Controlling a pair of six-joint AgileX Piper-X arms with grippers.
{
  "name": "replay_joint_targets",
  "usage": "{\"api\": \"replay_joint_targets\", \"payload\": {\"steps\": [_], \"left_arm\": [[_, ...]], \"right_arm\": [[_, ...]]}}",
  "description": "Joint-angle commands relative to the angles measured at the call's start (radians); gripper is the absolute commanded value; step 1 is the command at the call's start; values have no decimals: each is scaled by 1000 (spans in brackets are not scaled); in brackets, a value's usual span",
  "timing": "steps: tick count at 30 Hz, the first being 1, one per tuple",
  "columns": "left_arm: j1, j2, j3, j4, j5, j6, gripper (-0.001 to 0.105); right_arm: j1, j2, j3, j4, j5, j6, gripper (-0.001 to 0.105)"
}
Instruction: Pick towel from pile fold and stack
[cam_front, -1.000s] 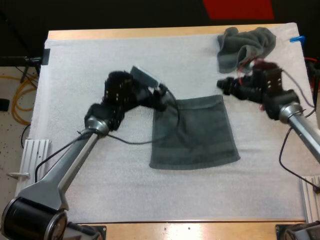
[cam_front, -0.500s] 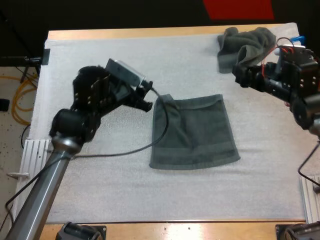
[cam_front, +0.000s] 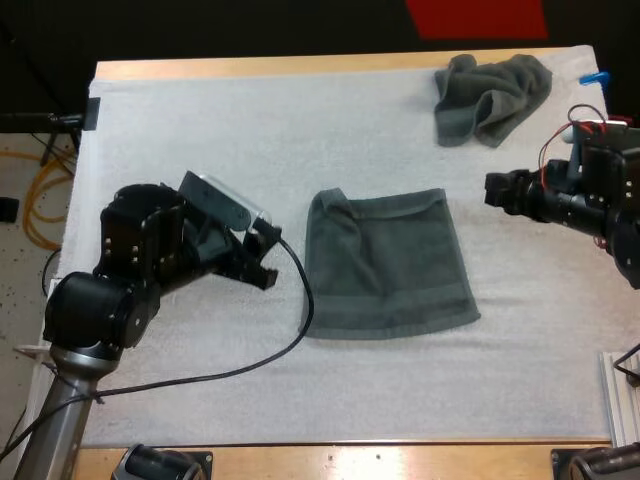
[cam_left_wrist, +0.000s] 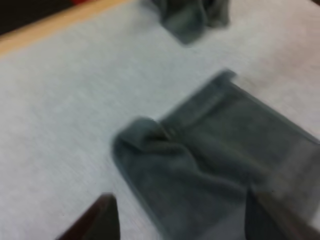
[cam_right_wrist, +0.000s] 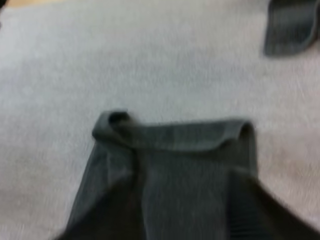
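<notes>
Your left gripper (cam_front: 266, 258) hung over the white mat (cam_front: 200, 130), just beside the left edge of the flat towel (cam_front: 385, 265) and not touching it. Its two fingers (cam_left_wrist: 97, 220) were spread wide with nothing between them, as the left wrist view made plain. The flat towel lay near the middle of the mat, spread out in a rough rectangle. Its far left corner was bunched up into a small hump, and a band ran along its near edge. Farther right, the crumpled towel (cam_front: 490, 95) sat in a heap at the far right corner of the mat, close to the wooden table (cam_front: 300, 68) edge and well apart from the flat one. Your right gripper (cam_front: 495, 190) hovered to the right of the flat towel, nearer you than the heap, pointing toward the towel's far right corner. Its fingers (cam_right_wrist: 262, 210) stood apart, empty, clear of any cloth.
</notes>
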Motion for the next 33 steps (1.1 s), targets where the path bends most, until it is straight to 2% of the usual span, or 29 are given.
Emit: {"api": "replay_joint_targets", "payload": {"steps": [1,2,3,8,12,18,25,33], "left_arm": [[-2,-7,-4,49,14,6,54],[-2,-7,-4,68,14,6,54],[-2,-7,-4,79,14,6,54],[-2,-7,-4,103,14,4,54],[-2,-7,-4,108,14,-4,54],[-2,-7,-4,133,31,-4,54],[-2,-7,-4,133,37,-4,54],[-2,-7,-4,133,36,-4,54]], "right_arm": [[23,-3,-8,9,-11,-12,13],[46,-2,-8,4,-11,-22,2],[55,1,-8,3,-8,-26,0],[162,72,-8,-12,1,-31,0],[207,167,-22,-11,1,20,0],[217,359,-180,65,1,26,0],[217,624,-408,230,1,-18,0],[217,858,-567,351,48,-86,0]]}}
